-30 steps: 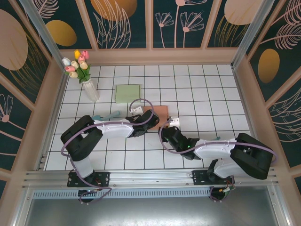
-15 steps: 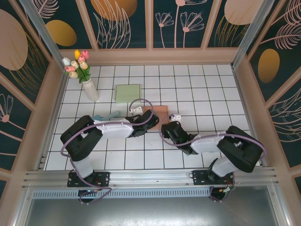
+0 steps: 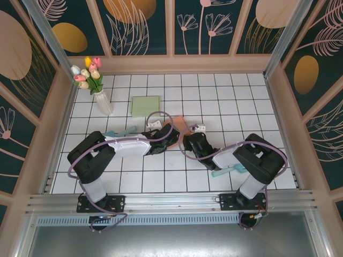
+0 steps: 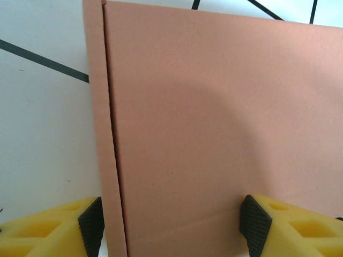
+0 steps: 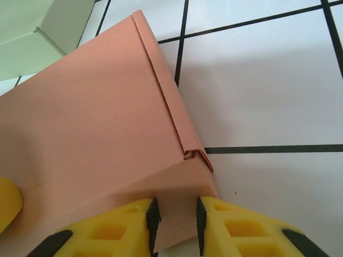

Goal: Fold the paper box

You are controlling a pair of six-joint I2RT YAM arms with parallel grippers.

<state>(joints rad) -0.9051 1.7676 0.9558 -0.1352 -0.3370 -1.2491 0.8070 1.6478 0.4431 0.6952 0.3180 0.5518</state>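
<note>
— Beyond the flower vase (image 3: 102, 100), toward the middle of the tiled table (image 3: 241, 101), what did we read on the paper box (image 3: 180, 126)?
— We saw plain salmon card, with a folded seam running along one edge. The box sat tilted, well apart from the vase, and both arms met over it.
— How did we find the arms?
— Both lay low with elbows bent outward and forearms angled inward. We saw the left gripper (image 4: 170, 227) spread wide, one pad beside the seam and the other over the face. The right gripper (image 5: 176, 219) had its pads nearly together, just in front of the box's near side by the corner.
— And what room was there around it?
— A pale green sheet (image 3: 146, 106) lay between box and vase, near the box. On the side away from the vase, we saw white tiles running to the wooden wall (image 3: 278, 107).
</note>
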